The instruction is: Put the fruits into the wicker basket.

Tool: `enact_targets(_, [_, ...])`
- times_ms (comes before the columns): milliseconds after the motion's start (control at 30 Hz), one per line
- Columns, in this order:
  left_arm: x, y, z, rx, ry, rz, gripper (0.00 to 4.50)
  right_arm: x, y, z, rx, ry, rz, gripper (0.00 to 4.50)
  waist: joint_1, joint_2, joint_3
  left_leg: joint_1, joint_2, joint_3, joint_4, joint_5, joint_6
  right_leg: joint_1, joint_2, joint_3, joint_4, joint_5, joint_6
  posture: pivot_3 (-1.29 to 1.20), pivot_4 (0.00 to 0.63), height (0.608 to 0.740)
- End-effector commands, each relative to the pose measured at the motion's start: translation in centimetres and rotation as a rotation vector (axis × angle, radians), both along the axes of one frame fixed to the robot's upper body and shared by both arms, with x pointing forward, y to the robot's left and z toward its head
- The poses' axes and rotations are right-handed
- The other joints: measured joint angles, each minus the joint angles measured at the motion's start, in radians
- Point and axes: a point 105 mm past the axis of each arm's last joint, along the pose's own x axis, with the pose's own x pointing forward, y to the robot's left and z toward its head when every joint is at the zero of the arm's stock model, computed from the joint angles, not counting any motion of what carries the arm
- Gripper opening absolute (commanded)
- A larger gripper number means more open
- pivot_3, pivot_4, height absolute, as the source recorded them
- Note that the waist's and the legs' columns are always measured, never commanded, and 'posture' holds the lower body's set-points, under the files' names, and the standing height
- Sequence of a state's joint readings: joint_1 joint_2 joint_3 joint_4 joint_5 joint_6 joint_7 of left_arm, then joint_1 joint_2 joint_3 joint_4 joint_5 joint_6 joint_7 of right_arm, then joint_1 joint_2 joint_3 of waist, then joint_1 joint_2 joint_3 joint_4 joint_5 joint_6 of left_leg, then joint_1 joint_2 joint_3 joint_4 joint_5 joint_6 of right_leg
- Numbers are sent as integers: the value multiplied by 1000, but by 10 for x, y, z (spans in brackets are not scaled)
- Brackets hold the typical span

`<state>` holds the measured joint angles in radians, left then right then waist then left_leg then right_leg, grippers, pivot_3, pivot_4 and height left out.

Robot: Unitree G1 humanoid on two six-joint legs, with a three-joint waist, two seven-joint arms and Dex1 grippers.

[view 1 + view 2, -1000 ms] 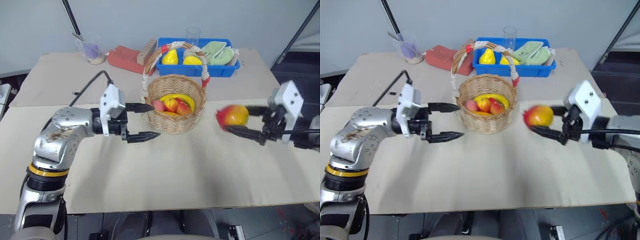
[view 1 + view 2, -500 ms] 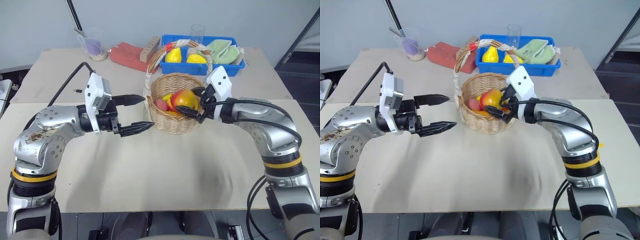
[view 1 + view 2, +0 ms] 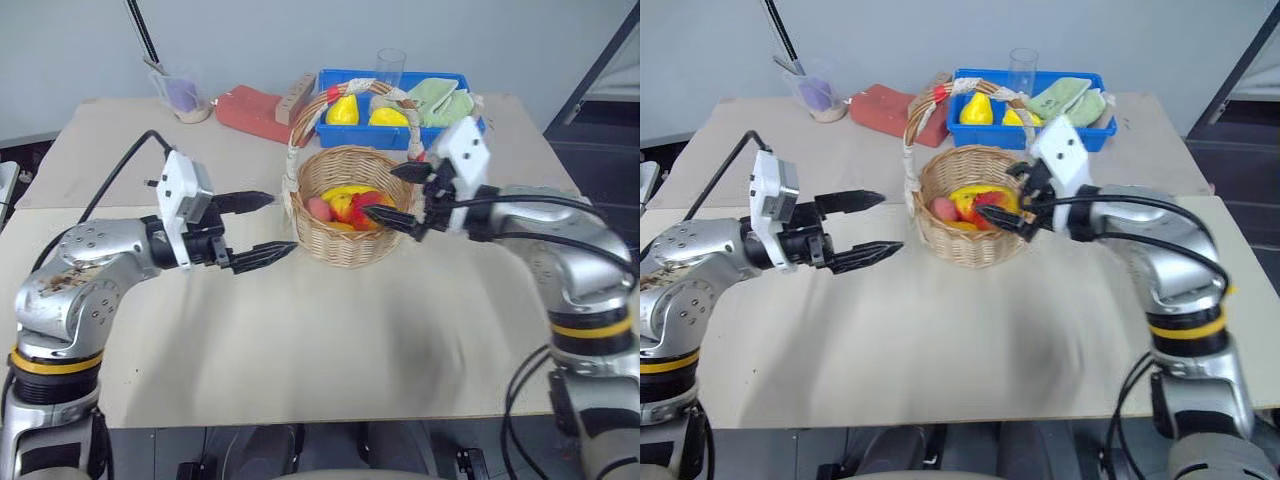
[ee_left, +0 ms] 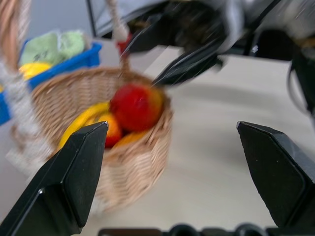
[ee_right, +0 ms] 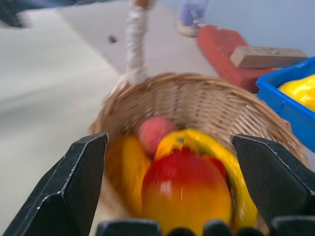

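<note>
Release complete: with the larger fruit (image 3: 366,207) lying in the wicker basket (image 3: 345,245) at table centre, draw the wide-open, empty right tool (image 3: 398,196) back clear of the arched handle (image 3: 300,125); the left tool (image 3: 262,228), left of it, gapes empty.

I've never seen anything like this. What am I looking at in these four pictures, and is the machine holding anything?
It is a humanoid robot with two metal arms, each ending in a gripper of two black fingers. The two wide pictures come from cameras in its head, looking down over a table. The other two come from cameras on its wrists, looking out between the fingers.

On the table stands a wicker basket holding fruit, with a large red-and-yellow fruit on top. Behind it is a blue tray with yellow fruits, a red block and a cup.

The right gripper is open over the basket. The left gripper is open beside it. Neither holds anything.
</note>
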<state>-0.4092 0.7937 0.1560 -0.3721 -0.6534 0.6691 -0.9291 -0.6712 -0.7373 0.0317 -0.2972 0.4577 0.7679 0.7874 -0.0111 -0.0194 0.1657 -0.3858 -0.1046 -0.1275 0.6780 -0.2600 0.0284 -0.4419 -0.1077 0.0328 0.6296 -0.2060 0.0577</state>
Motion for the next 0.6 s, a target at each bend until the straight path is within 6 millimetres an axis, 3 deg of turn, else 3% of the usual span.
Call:
enact_targets(33, [2, 39, 0, 147, -66, 171, 4500, -35, -24, 21, -71, -49, 91, 4430, 0, 0, 0, 0, 0, 0, 0, 0, 0, 0, 0, 0, 0, 0, 0, 0, 150, 740])
enact_targets(200, [-10, 91, -12, 311, -50, 302, 4500, -54, -77, 23, -209, 13, 44, 4430, -1, 1, 0, 2, 1, 3, -2, -1, 2, 2, 0, 1, -3, 0, 0, 0, 150, 740])
enact_targets(333, [-19, 113, -12, 316, -34, 345, 4500, -58, -114, 16, -322, 56, -34, 4430, 0, 1, 0, 6, 3, 6, -2, -2, 2, 5, 0, 1, -3, 0, 0, 0, 150, 740])
enact_targets(600, [-17, 119, -14, 319, -24, 361, 4500, -58, -128, 5, -362, 73, -38, 4430, 1, 1, 0, 6, 7, 11, -1, -1, 2, 4, 1, 2, -2, 1, -1, 0, 150, 740])
